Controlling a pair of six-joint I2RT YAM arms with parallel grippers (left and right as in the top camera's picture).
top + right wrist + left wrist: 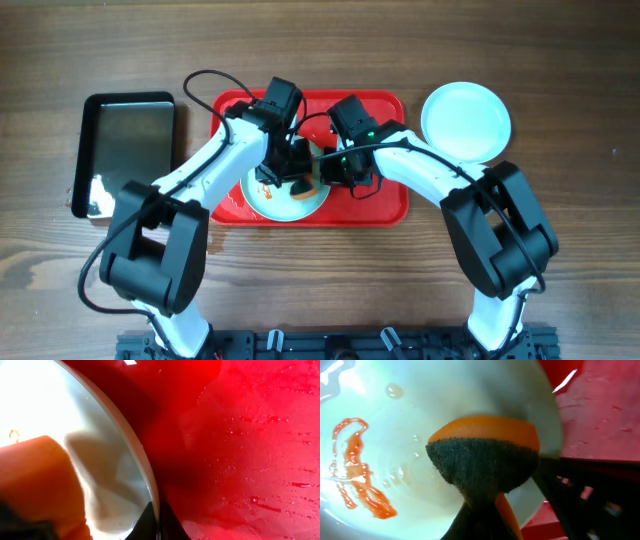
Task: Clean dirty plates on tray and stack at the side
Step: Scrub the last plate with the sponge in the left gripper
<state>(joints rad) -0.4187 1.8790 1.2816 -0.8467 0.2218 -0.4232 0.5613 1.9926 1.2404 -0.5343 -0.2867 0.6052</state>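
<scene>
A pale mint plate (285,203) lies on the red tray (385,205) under both grippers. My left gripper (292,172) is shut on an orange sponge with a dark scouring face (485,455) and presses it on the plate (420,415). An orange-red sauce smear (357,467) is on the plate's left part. My right gripper (340,170) is shut on the plate's right rim (150,485), one finger on each side. The sponge also shows in the right wrist view (37,485). Another plate (465,120), clean, lies on the table right of the tray.
A black shiny metal pan (125,150) stands on the wooden table left of the tray. The tray floor (250,435) is wet with small droplets.
</scene>
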